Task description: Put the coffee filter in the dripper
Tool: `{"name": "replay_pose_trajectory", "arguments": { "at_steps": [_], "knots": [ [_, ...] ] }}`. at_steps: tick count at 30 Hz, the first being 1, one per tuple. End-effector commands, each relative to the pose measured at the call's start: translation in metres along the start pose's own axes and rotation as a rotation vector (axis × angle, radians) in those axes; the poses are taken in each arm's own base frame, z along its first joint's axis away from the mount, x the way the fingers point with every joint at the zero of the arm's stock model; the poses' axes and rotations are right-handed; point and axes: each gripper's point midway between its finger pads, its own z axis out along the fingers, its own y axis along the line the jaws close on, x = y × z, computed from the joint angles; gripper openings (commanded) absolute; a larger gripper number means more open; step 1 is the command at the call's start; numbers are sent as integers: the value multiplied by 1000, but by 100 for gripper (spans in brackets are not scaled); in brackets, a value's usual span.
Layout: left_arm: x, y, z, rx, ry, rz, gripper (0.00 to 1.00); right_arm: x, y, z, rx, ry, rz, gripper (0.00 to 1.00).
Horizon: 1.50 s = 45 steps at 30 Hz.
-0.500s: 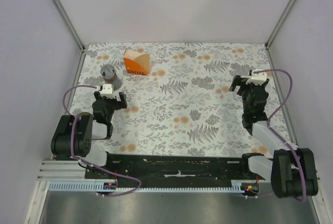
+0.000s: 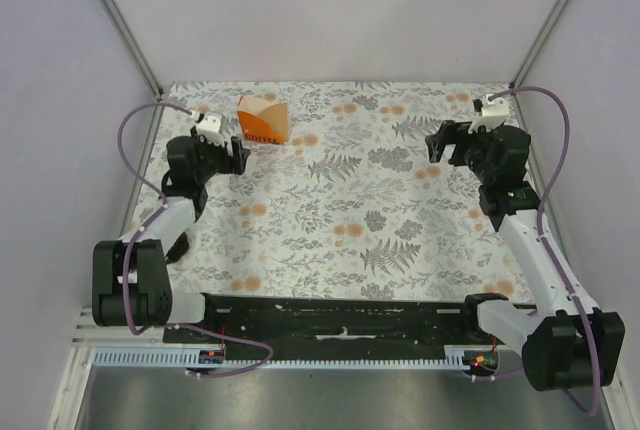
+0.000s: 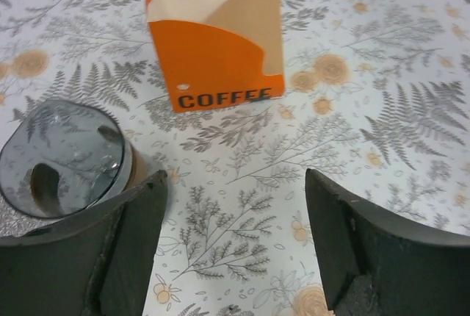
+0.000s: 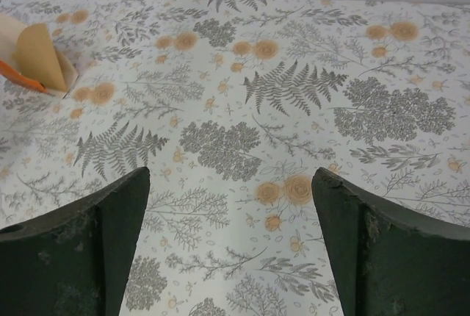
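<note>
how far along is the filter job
Nothing done: the dripper sits empty and the coffee filter is in the orange carton. In hand: the left hand hovers open facing both; the right hand is open, empty. Left: pull a filter, seat it in the dripper.

Brightly, evenly lit by soft diffuse light; faint shadows on the table; small glints on the dripper; sharp focus, close foreground slightly soft.
</note>
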Motion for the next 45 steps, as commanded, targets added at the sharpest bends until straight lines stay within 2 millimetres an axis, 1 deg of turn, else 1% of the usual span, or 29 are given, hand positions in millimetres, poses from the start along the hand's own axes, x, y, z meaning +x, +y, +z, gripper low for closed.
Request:
{"name": "replay_pose_trajectory", "arguments": {
  "at_steps": [1, 2, 3, 4, 5, 6, 8, 9, 10, 11, 13, 14, 15, 18, 20, 24, 27, 29, 30, 32, 33, 34, 35, 36, 38, 39, 40, 42, 45],
  "knots": [
    [-10, -39, -26, 231, 186, 1, 80, -20, 23, -22, -93, -1, 9, 98],
    [-13, -39, -30, 231, 223, -9, 80, -21, 25, -27, -100, -3, 7, 98],
    [-25, -35, -32, 215, 245, -4, 80, -23, 26, -30, -102, -12, 3, 98],
    [-33, -29, -32, 191, 269, 2, 80, -23, 27, -33, -104, -15, -1, 98],
    [-33, -22, -32, 156, 312, 5, 80, -25, 28, -37, -105, -21, -5, 98],
    [-40, -15, -32, 125, 336, 13, 80, -25, 28, -39, -105, -24, -9, 98],
    [-44, 2, -26, 65, 394, 34, 80, -24, 28, -42, -105, -30, -15, 98],
    [-46, 10, -20, 36, 424, 32, 80, -26, 28, -43, -104, -36, -21, 98],
    [-47, 15, -15, 23, 447, 32, 79, -26, 28, -43, -104, -37, -21, 98],
    [-57, 19, -10, 16, 446, 36, 77, -25, 28, -43, -104, -35, -22, 98],
    [-60, 24, 1, 16, 464, 55, 77, -25, 28, -42, -104, -29, -22, 98],
    [-60, 29, 6, 1, 468, 70, 76, -25, 29, -42, -106, -23, -23, 98],
    [-61, 39, 11, -39, 478, 83, 75, -25, 29, -42, -106, -22, -24, 98],
    [-48, 60, 19, -120, 561, 114, 66, -25, 30, -41, -110, -12, -19, 98],
    [-39, 65, 19, -136, 598, 121, 63, -24, 30, -42, -109, -10, -18, 98],
    [-20, 65, 25, -122, 642, 128, 56, -25, 31, -42, -112, -16, -20, 98],
    [-6, 66, 32, -112, 666, 123, 54, -24, 31, -42, -111, -13, -18, 98],
    [2, 63, 35, -94, 677, 115, 52, -24, 30, -43, -108, -7, -15, 98],
    [6, 62, 35, -88, 679, 107, 48, -26, 30, -44, -105, -11, -17, 98],
    [9, 58, 35, -78, 675, 96, 34, -28, 30, -47, -99, -17, -18, 98],
    [10, 56, 34, -69, 673, 89, 22, -30, 29, -48, -95, -25, -21, 98],
    [6, 53, 33, -54, 662, 88, 13, -30, 29, -49, -91, -27, -23, 98],
    [4, 35, 34, -9, 652, 103, 6, -31, 29, -50, -90, -33, -24, 98],
    [0, 26, 30, 20, 643, 103, 2, -32, 28, -51, -86, -37, -25, 98],
    [-4, 5, 20, 97, 632, 113, 2, -34, 28, -53, -85, -43, -27, 98],
    [-5, -10, 14, 152, 631, 130, 2, -34, 29, -53, -86, -44, -27, 98],
    [-2, -28, 8, 212, 632, 146, 2, -36, 30, -55, -91, -48, -27, 98],
    [0, -72, -6, 339, 627, 230, 2, -39, 34, -56, -106, -54, -28, 98],
    [8, -138, -26, 534, 619, 349, 2, -43, 34, -58, -107, -66, -28, 98]
  ]
}}
